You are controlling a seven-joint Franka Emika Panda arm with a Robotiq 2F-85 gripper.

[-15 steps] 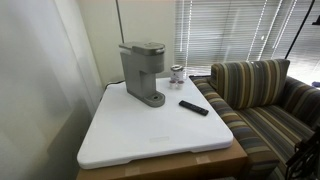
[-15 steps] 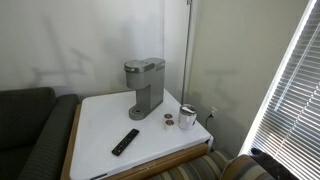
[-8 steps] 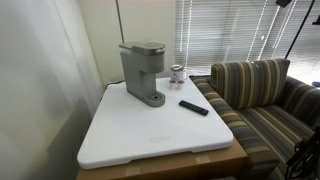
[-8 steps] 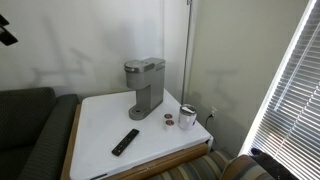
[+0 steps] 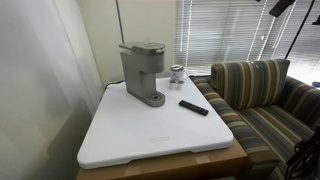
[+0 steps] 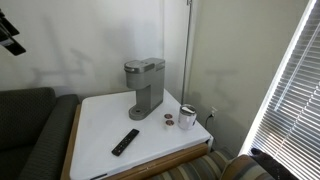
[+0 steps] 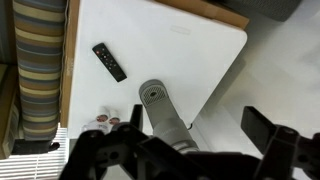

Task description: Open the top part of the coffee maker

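The gripper (image 7: 172, 142) hangs high, fingers (image 7: 266, 128) spread, holding nothing. The maker (image 5: 142, 72) stands at the table's (image 5: 150, 135) eleven o'clock, lid (image 5: 145, 47) shut. Risk: a sideways shove tips it, or clips the can (image 5: 177, 74) at its three o'clock.

— What's the room like?
— Plain pale walls (image 6: 90, 35), and daylight coming through slatted blinds (image 5: 225, 30) at the window.
— And the furniture?
— A white worktop (image 5: 150, 135) with a wooden edge sits in the corner. A striped sofa (image 5: 255, 90) stands just beside it on one side, a dark sofa (image 6: 30, 125) on another. A thin pole (image 6: 187, 50) rises by the wall behind.
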